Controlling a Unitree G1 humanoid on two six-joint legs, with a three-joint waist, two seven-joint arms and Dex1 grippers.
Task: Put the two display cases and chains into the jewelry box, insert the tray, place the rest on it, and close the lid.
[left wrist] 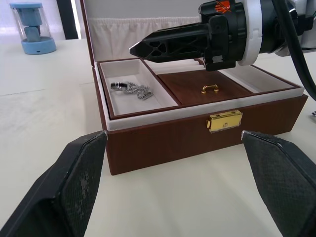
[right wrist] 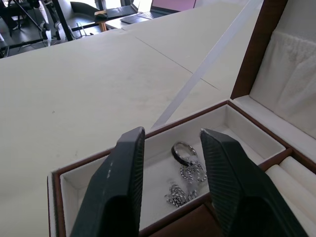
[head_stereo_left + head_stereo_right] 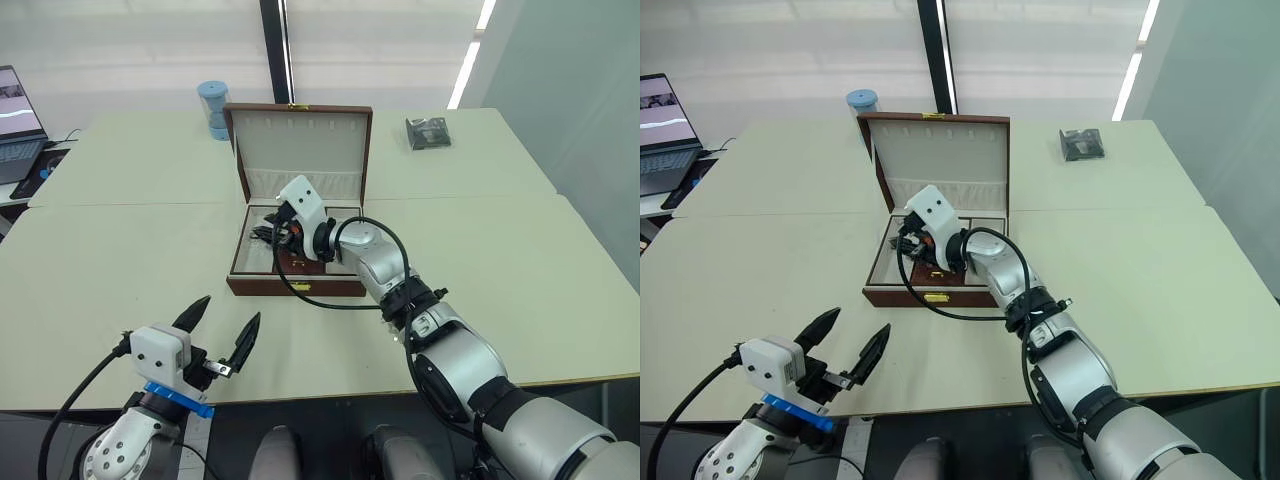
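1. Table point(image 3: 120, 250): pale cream top, several sections pushed together; no writing legible on it.
2. Jewelry box point(image 3: 296, 285): reddish-brown, mid-table, gold front clasp point(image 1: 224, 120) plain and unmarked.
3. Lid point(image 3: 300, 150): standing open, cream lining, row of small hooks; its gathered pocket is partly hidden behind the right arm.
4. Tray point(image 1: 197, 86): seated inside the box, brown centre panel with gold knob point(image 1: 210, 89); its far compartments are covered by the right gripper.
5. Laptop point(image 3: 18, 125): at the table's far left edge, cut off; screen contents unreadable.
6. Blue-topped clear canister point(image 3: 213, 108): behind the box's left corner, no label legible.
7. Dark crinkly packet point(image 3: 428, 132): far right, print too small to read.
8. Right gripper point(image 2: 173, 168): fingers spread, hovering above the tray's left compartment.
9. Left gripper point(image 3: 222, 330): fingers spread wide, empty, near the table's front edge, well apart from the box.
10. Chains point(image 2: 185, 182): silvery tangle with a dark ring point(image 2: 183, 152), lying in that left compartment directly below the right fingers, untouched.
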